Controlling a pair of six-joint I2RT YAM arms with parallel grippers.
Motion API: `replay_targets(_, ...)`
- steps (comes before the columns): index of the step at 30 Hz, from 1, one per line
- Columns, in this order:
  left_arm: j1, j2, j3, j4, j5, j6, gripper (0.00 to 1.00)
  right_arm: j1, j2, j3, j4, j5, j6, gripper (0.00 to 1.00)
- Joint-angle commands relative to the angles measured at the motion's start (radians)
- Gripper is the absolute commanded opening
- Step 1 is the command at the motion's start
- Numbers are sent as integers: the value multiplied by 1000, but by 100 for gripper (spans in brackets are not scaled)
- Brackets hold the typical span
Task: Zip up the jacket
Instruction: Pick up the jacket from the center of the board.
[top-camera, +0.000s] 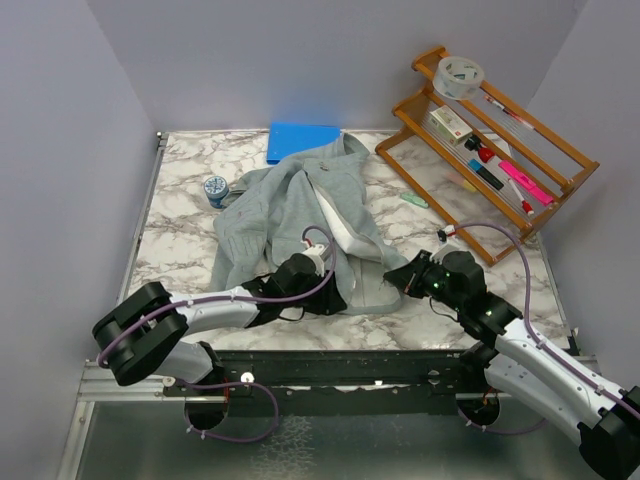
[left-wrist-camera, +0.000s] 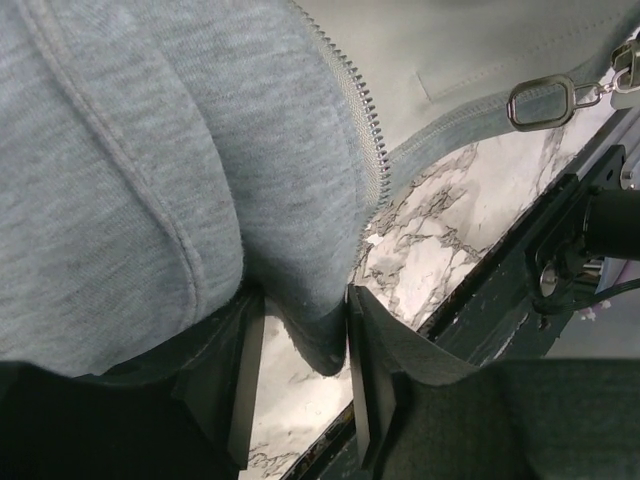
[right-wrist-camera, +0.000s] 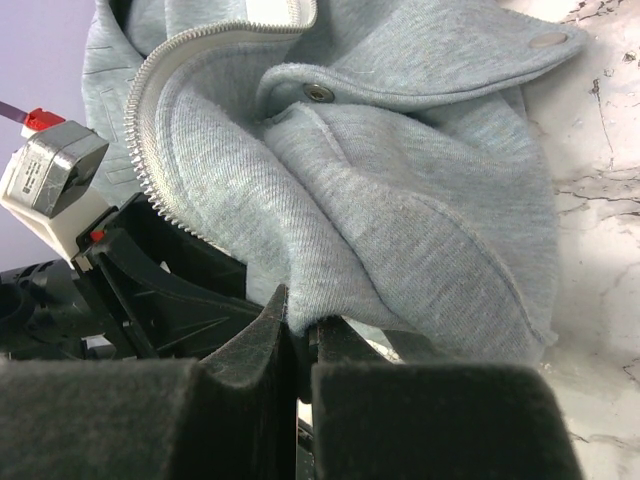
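Reading the overhead view from the left, I note a small round blue-patterned tin (top-camera: 216, 190) standing on the white marble-patterned table (top-camera: 175, 255), just beside one sleeve of the light grey fleece hooded jacket (top-camera: 285, 210). The jacket lies crumpled at the middle of the table. Its far end overlaps the near edge of a flat blue rectangular pad (top-camera: 300, 138), its front is open and the pale lining shows. The left gripper (top-camera: 332, 287) is at the jacket's near hem. In its wrist view the black fingers (left-wrist-camera: 235, 385) stand part way apart, with a thick fold of hem in the gap, not yet pinched. A row of pale zipper teeth (left-wrist-camera: 360, 115) runs down to the fold with nothing meshed against it, and a metal ring-shaped pull (left-wrist-camera: 540, 102) shows against the fabric near the hem. The right gripper (top-camera: 402, 277) meets the near right corner of the jacket, its jaws pressed almost together on a thin edge of fleece. A metal snap stud (right-wrist-camera: 319, 93) is visible on the flap above. At the far right stands a wooden slatted rack (top-camera: 428, 57) holding a roll of clear tape (top-camera: 459, 75) and several markers.
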Motion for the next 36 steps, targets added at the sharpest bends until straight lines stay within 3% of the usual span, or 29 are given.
replay_targets(1, 3, 20, 46, -45, -7, 39, 46, -3, -11, -15, 6, -16, 1, 0)
replay_targets(26, -81, 106, 156, -245, -209, 43, 50, -3, -28, -21, -9, -10, 4, 0)
replay_targets(28, -89, 112, 157, -245, -222, 32, 46, -2, -28, -21, -8, -11, 5, 0)
replay_targets(33, -93, 108, 156, -245, -233, 12, 18, -3, -27, -20, -9, -11, 2, 0)
replay_targets(36, -93, 79, 141, -223, -228, 10, 10, -3, -26, -20, -7, -11, 1, 0)
